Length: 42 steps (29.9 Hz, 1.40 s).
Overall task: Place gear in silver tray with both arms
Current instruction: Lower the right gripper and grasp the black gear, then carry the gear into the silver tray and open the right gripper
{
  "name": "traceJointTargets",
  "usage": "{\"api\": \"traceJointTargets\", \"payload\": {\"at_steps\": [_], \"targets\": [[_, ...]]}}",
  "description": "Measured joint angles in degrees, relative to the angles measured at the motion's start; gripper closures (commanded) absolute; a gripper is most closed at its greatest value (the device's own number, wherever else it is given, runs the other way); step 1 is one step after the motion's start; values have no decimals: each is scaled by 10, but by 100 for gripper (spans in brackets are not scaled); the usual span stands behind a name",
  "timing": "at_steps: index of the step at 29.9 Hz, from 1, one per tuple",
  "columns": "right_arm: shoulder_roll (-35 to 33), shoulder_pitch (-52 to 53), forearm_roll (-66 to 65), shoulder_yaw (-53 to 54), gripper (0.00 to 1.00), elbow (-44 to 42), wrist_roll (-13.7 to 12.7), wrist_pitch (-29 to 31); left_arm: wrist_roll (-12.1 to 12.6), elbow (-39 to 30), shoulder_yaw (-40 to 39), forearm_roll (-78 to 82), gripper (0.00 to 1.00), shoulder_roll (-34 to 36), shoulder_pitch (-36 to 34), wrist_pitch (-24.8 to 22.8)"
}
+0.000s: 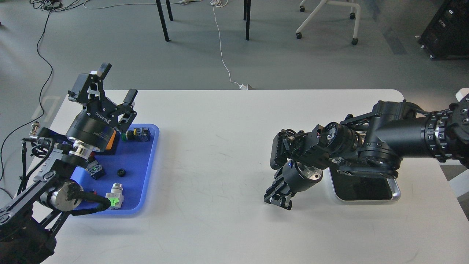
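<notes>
The silver tray (394, 196) lies at the table's right side, its dark bottom partly under my right forearm. My right gripper (278, 200) points down just above the table, left of the tray. Its fingers are close together and dark. The small toothed gear seen between them earlier is hidden by the fingers now. My left gripper (117, 83) is raised above the far end of the blue tray (148, 172), open and empty, with its fingers wide apart.
The blue tray holds a small black toothed wheel (121, 171), a silver part with a green light (115, 198), a switch with a yellow and green cap (139, 134) and an orange-edged black block (111, 145). Bare white table (212, 154) lies between the trays.
</notes>
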Motion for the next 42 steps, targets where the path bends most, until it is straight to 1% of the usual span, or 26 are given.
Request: {"api": "traceJointTargets", "payload": {"at_steps": [7,13,18,24,27,30,35,38,42], "targets": [[0,3,1,0,85,0,0,0,0,0,0,0,2,-2,0,0],[-10,30,3,5,85,-1,0,0,0,0,0,0,2,-1,-1,0],[-65,62,8,8,84,1,0,-1,0,0,1,0,2,-2,-1,0],[-165,68,2,7,84,-2,0,-1,0,0,1,0,2,-4,-2,-1],[-210,51,2,6,84,-25,0,-1,0,0,1,0,2,-10,-2,-1],[-229,19,2,7,84,-64,0,-12,0,0,2,0,2,-18,-2,-1],[-232,-36,2,8,84,-134,0,-37,1,0,3,4,2,-23,-2,-1],[-231,-54,2,8,83,-146,0,-41,1,0,4,5,2,-23,-5,-1],[-228,-74,2,9,78,-164,0,-44,1,0,4,5,2,-23,-6,-1]]}}
